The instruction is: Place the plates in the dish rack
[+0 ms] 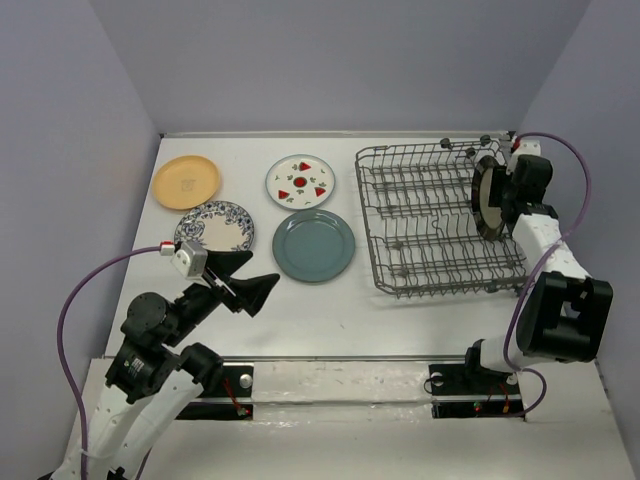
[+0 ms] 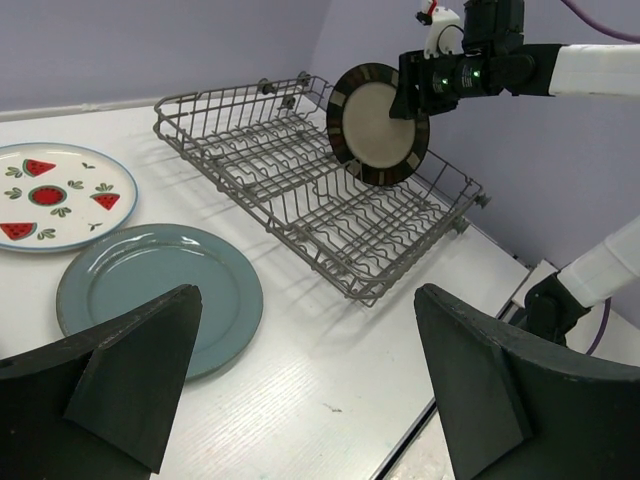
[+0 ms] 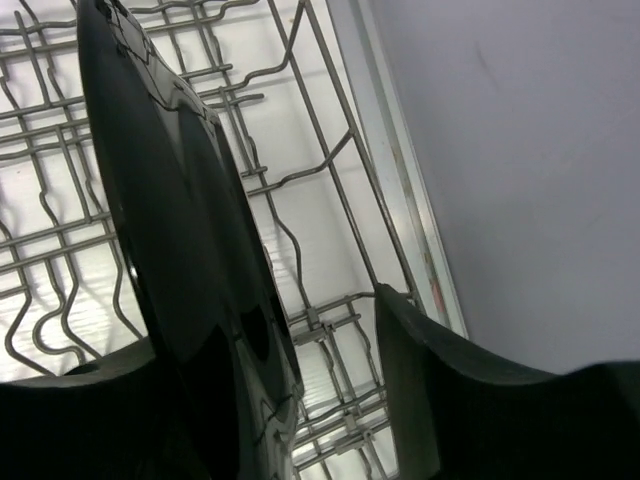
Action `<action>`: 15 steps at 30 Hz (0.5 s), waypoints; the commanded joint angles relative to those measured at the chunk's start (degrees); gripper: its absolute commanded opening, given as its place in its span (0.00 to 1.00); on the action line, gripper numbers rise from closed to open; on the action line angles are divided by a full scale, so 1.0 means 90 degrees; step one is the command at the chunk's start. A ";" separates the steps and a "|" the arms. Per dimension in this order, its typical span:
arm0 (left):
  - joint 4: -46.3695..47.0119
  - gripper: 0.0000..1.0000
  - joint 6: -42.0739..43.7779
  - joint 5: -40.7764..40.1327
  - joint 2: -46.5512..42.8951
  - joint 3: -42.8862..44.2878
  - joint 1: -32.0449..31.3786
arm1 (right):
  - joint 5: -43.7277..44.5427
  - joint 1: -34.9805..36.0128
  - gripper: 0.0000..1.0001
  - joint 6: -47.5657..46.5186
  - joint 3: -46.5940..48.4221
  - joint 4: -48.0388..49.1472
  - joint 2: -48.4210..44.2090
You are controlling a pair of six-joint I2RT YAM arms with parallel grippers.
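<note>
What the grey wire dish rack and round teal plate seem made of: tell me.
Grey wire dish rack: looks like metal wire, dull grey, possibly coated; thin bent rods in a grid. Round teal plate: probably glazed ceramic; smooth, soft sheen; could be melamine.

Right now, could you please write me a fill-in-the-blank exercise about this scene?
The round beige plate with a dark brown rim stands ____ between the right end effector's fingers. ____ round plates lie flat on the white table. The left end effector is ____. Nearest the grey wire dish rack lies the plain ____ plate.
Answers: upright; four; open; teal.
</note>
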 commanded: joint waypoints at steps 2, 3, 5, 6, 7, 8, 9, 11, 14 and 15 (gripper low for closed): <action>0.0196 0.99 -0.0028 -0.0034 0.0120 0.0248 -0.0026 | 0.0167 -0.0047 0.69 0.0487 0.0190 0.0554 -0.0160; 0.0187 0.99 -0.0019 -0.0053 0.0120 0.0248 -0.0035 | 0.0225 -0.0047 0.71 0.0517 0.0297 0.0554 -0.0180; 0.0196 0.99 -0.0028 -0.0073 0.0130 0.0258 -0.0025 | 0.0294 -0.0047 0.74 0.0633 0.0375 0.0544 -0.0209; 0.0187 0.99 -0.0028 -0.0073 0.0140 0.0249 -0.0025 | 0.0323 -0.0047 0.74 0.0663 0.0405 0.0535 -0.0228; 0.0177 0.99 -0.0019 -0.0083 0.0140 0.0248 -0.0035 | 0.0352 -0.0047 0.74 0.0693 0.0434 0.0525 -0.0238; 0.0177 0.99 -0.0019 -0.0093 0.0159 0.0248 -0.0026 | 0.0343 -0.0047 0.74 0.0751 0.0473 0.0496 -0.0248; 0.0177 0.99 -0.0028 -0.0093 0.0160 0.0248 -0.0025 | 0.0265 -0.0047 0.74 0.0780 0.0493 0.0495 -0.0267; 0.0177 0.99 -0.0038 -0.0102 0.0189 0.0248 -0.0035 | 0.0255 -0.0047 0.74 0.0888 0.0532 0.0476 -0.0316; 0.0177 0.99 -0.0028 -0.0112 0.0238 0.0248 -0.0025 | 0.0167 -0.0047 0.76 0.1024 0.0678 0.0359 -0.0365; 0.0167 0.99 -0.0038 -0.0103 0.0247 0.0248 -0.0035 | 0.0128 -0.0047 0.77 0.1064 0.0746 0.0301 -0.0356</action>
